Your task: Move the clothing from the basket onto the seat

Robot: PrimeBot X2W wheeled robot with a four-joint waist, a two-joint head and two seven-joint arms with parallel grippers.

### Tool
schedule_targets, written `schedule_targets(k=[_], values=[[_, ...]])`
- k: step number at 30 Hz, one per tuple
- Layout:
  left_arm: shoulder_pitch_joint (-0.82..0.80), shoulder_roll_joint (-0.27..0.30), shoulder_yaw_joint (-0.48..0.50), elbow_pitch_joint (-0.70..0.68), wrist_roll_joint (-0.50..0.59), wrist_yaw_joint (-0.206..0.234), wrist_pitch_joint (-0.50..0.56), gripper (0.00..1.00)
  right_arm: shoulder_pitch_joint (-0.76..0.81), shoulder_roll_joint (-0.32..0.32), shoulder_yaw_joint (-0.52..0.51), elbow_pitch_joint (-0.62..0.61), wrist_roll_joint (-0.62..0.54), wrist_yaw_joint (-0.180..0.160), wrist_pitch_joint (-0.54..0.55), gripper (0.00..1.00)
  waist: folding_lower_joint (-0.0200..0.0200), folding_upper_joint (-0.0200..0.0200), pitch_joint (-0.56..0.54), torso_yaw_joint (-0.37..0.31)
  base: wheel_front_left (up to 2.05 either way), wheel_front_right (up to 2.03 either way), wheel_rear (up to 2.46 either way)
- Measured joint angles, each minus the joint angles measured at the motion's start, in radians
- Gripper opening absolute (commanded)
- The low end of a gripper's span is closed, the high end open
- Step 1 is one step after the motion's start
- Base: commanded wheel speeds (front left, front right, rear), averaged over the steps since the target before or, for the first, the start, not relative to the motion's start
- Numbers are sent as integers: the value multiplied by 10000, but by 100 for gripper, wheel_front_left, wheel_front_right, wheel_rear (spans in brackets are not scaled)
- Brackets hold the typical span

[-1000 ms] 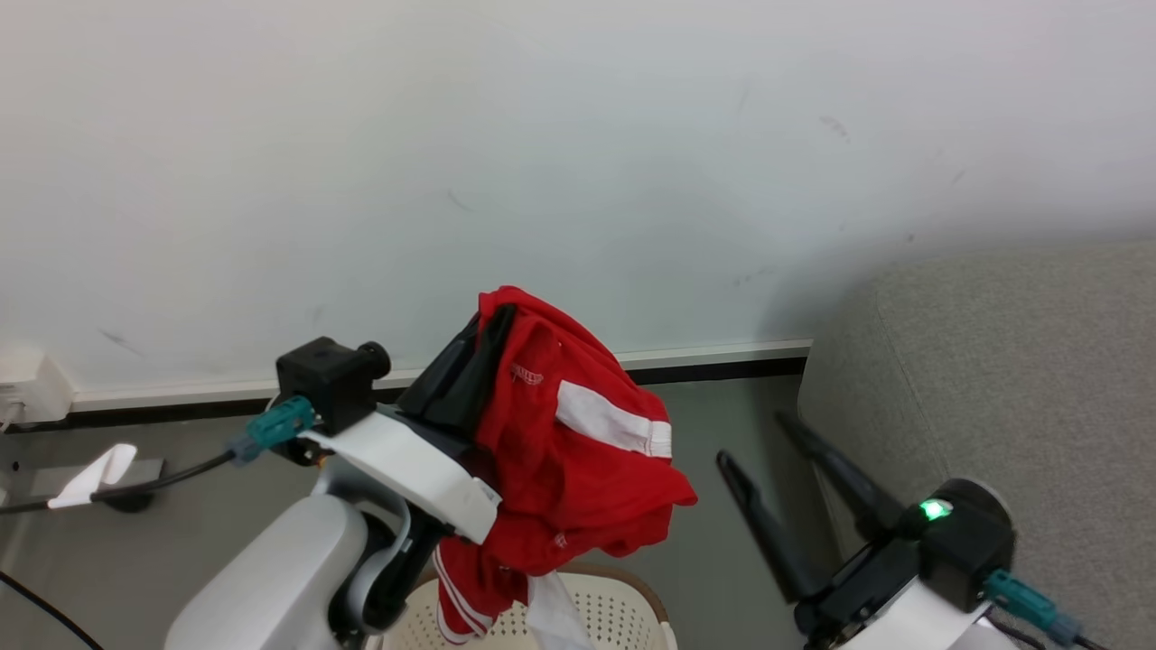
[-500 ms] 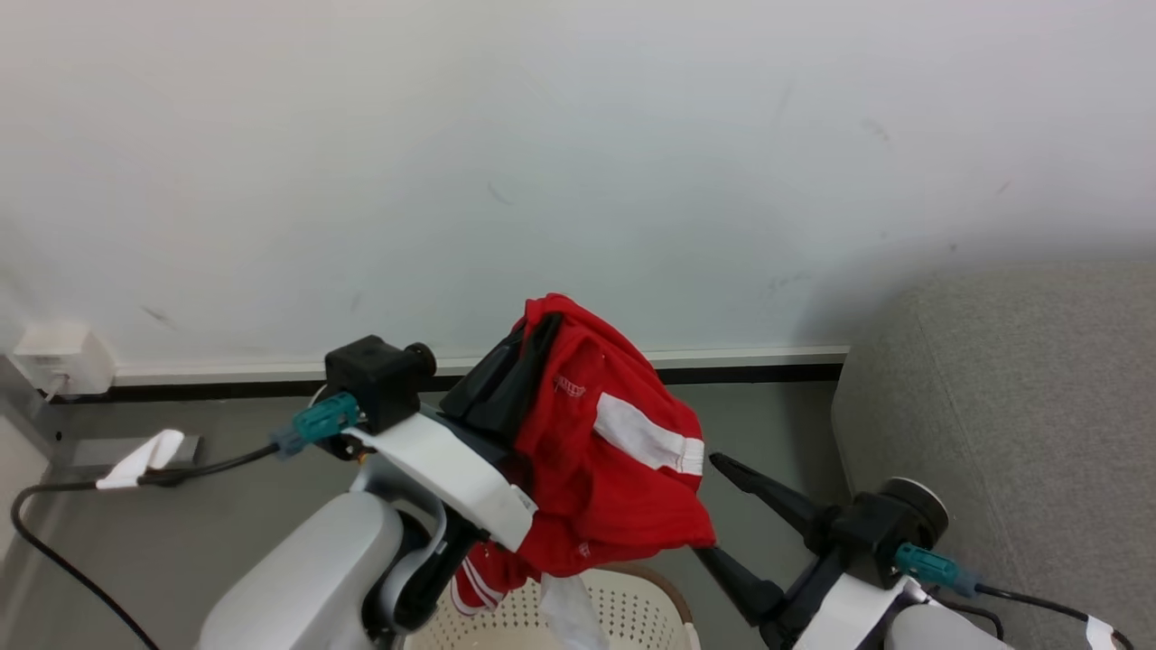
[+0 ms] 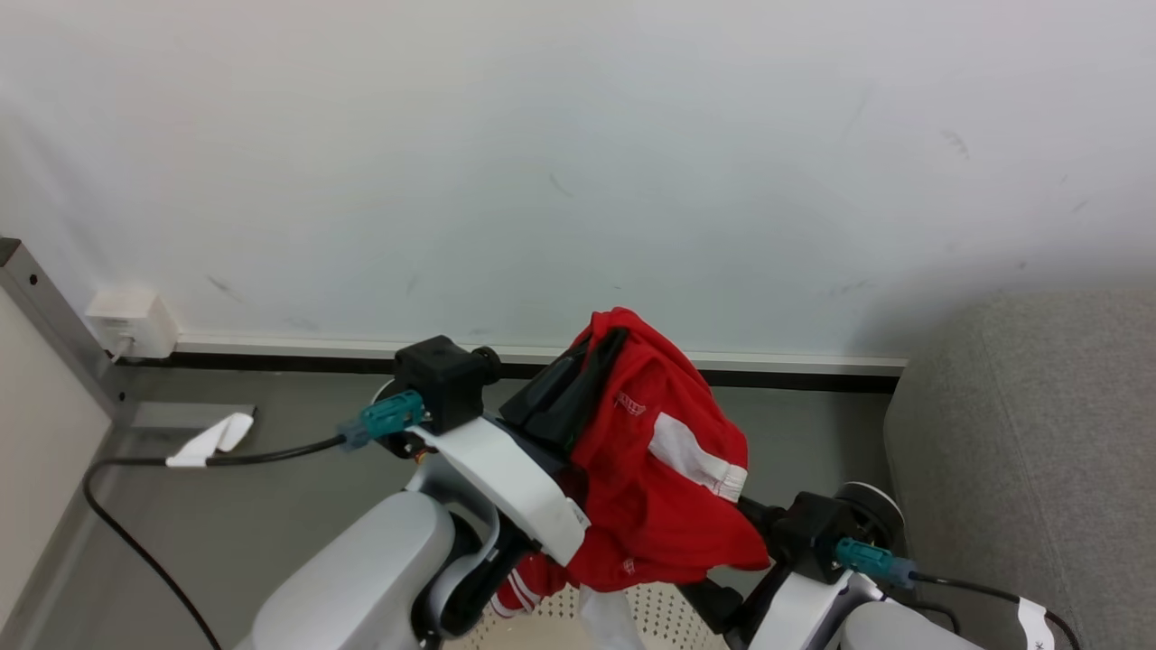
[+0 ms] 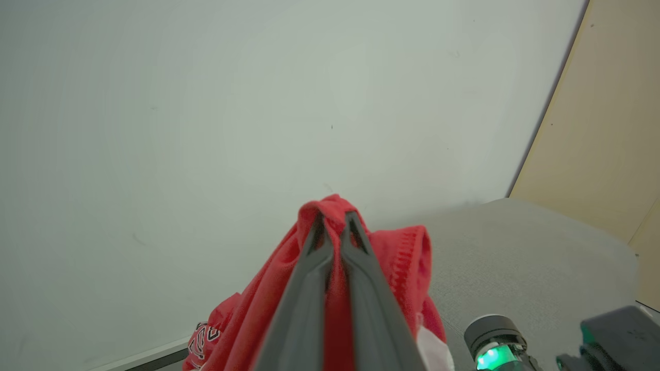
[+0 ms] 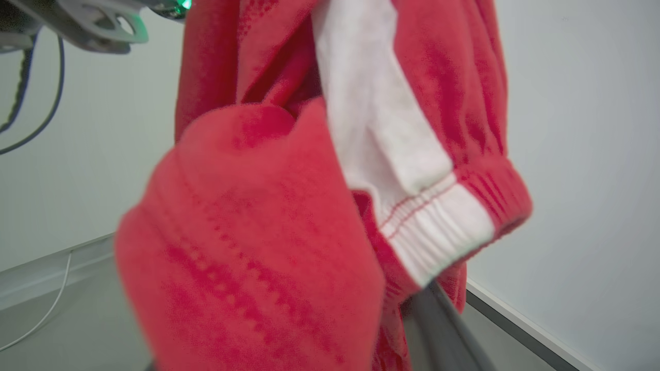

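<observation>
Half of the job can be judged done: the clothing (image 3: pixel 664 487) is lifted out of the basket (image 3: pixel 673 618) and carried in the air. It is pinched at its top fold by the left tool (image 4: pixel 332 221), whose fingers are pressed narrowly together on the red cloth. Nothing of it is yet laid on the seat (image 3: pixel 1020 451), which is seen well apart to the right. The right tool (image 3: pixel 804 542) is set low beside the hanging garment with its jaws spread wide. One finger (image 5: pixel 443 330) is seen under a white-cuffed fold, and no grip by it can be made out. What is left, by this reckoning, is the carry across to the seat and the release there. Of the basket, a small part of the perforated wall is shown below the garment (the lowest white strip and the striped trim hang just over it, perhaps into it), so whether anything more lies inside cannot be told.
</observation>
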Motion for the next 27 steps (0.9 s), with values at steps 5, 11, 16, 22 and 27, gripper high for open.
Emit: schedule_targets(k=[5, 11, 16, 22, 27], values=[[-65, -159, -209, -52, 0, -42, 107, 0, -18, 485, -90, 209, -136, 0, 0, 100, 0, 0, 15, 234, 0, 0, 0], [-101, -311, -393, -56, 0, -100, 196, 0, -162, 809, -550, 50, -489, 0, 0, 100, 0, 0, 60, 445, 0, 0, 0], [-104, -345, -430, 12, -2, -102, 194, 0, -174, 938, -917, -69, -840, 0, 0, 100, 0, 0, 70, 503, 0, 0, 0], [-104, -316, -391, 77, -19, -84, 159, 0, -38, 1028, -1099, -263, -865, 0, 0, 0, 0, 0, 64, 449, 0, 0, 0], [-104, -251, -322, 113, -38, -17, 105, 0, -11, 941, -1101, -610, -798, 0, 0, 0, 0, 0, 63, 302, 0, 0, 0]])
